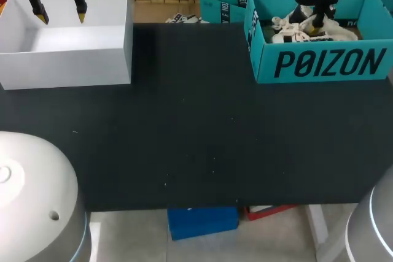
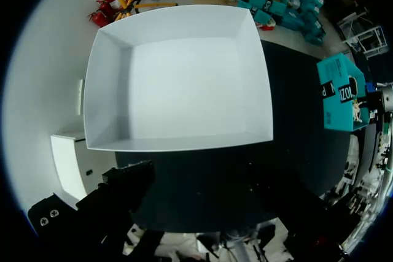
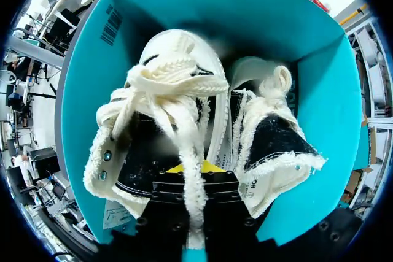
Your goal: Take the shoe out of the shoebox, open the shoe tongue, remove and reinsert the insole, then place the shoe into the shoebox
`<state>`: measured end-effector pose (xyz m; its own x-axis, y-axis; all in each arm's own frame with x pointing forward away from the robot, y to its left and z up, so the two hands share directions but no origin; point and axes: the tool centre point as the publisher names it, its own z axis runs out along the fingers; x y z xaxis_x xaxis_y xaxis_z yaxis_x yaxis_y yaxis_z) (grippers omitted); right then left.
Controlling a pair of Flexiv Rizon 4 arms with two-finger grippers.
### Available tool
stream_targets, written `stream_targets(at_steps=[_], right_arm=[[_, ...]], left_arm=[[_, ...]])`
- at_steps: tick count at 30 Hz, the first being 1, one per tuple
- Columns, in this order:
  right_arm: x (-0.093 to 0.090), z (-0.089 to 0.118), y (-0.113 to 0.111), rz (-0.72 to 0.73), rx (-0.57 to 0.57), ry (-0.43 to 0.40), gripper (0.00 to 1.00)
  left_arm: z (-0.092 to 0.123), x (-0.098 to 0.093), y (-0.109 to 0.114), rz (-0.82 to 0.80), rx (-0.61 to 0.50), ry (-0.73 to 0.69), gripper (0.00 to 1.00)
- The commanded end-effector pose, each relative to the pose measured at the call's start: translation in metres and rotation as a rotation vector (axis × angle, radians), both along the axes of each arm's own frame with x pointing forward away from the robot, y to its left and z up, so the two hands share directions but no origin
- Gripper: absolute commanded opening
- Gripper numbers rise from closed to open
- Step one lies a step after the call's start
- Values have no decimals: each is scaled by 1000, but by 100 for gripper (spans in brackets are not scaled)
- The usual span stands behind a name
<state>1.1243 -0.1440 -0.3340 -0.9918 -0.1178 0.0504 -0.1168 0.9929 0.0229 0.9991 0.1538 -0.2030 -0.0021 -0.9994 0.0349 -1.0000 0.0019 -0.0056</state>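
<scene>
R pincer in shoebox w/ shoes, L pincer spread

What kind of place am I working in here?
Probably a robot test bench for shoe handling: a black table, a teal shoebox holding two shoes with white laces, and an empty white box.
</scene>
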Motion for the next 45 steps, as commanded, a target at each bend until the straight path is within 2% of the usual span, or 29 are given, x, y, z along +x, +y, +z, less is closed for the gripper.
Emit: stream_targets(at_steps=[1,8,14,19,24,27,32,38,45], right_arm=[[0,37,-4,3,-18,4,0],[0,87,-3,10,-59,-24,0],[-7,125,21,35,-29,-29,0],[-22,156,50,66,-15,-34,0],[-52,176,79,82,-50,-15,0],[-76,176,94,80,-124,11,0],[-119,168,120,32,-182,19,0],[-165,150,158,-26,-164,-4,0],[-203,125,206,-85,-134,-13,0]], left_arm=[[0,-1,0,1,3,0,100],[0,-1,0,1,3,0,100],[0,-1,0,1,3,0,100],[0,-1,0,1,3,0,100],[0,-1,0,1,3,0,100],[0,-1,0,1,3,0,100],[0,-1,0,1,3,0,100],[0,-1,0,1,3,0,100],[0,-1,0,1,3,0,100]])
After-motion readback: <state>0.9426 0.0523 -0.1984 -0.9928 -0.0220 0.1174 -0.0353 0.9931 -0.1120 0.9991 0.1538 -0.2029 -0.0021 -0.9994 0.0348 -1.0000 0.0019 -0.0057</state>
